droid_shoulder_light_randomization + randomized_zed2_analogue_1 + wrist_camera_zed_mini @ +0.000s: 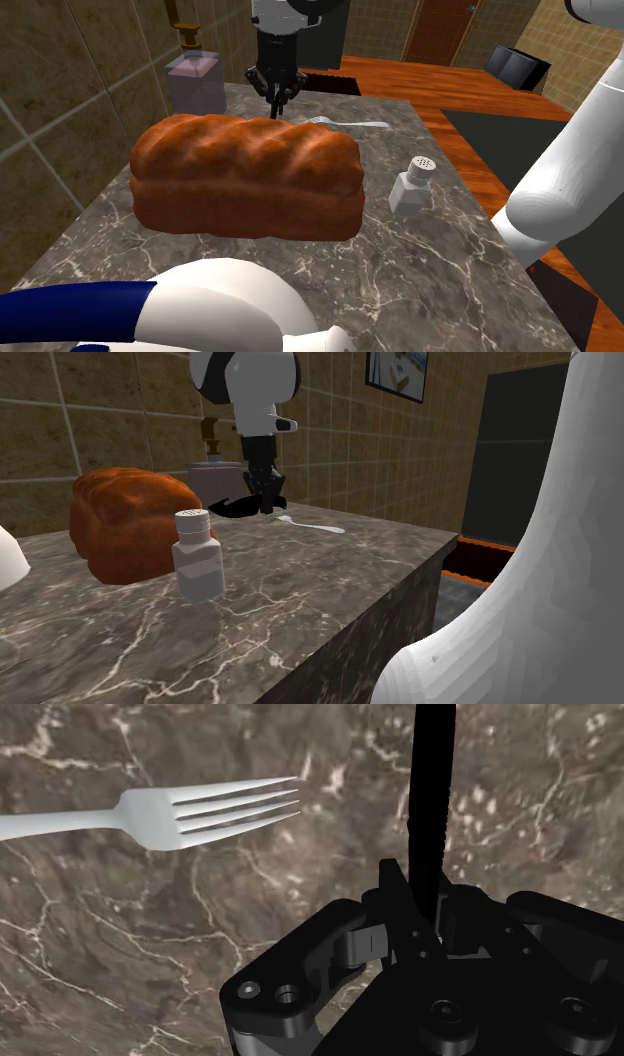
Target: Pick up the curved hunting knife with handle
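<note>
Knife (434, 794) is all black, long and thin with a hooked end. The gripper (432, 929) pinches it low over the stone counter (150, 964), beside the fork (150, 814). It lies flat, pointing toward the bread (125, 522).

The arm (570, 180) is built of smooth, rounded white links, one at three o'clock in the shoulder view and one, visibly faceted, at five o'clock in the second exterior view. Near twelve o'clock in both, the white wrist shell (245, 382) gives way to a dark joint. The gripper (425, 899) is all black, its blocky housing bearing round recessed screws (288, 996).
</note>
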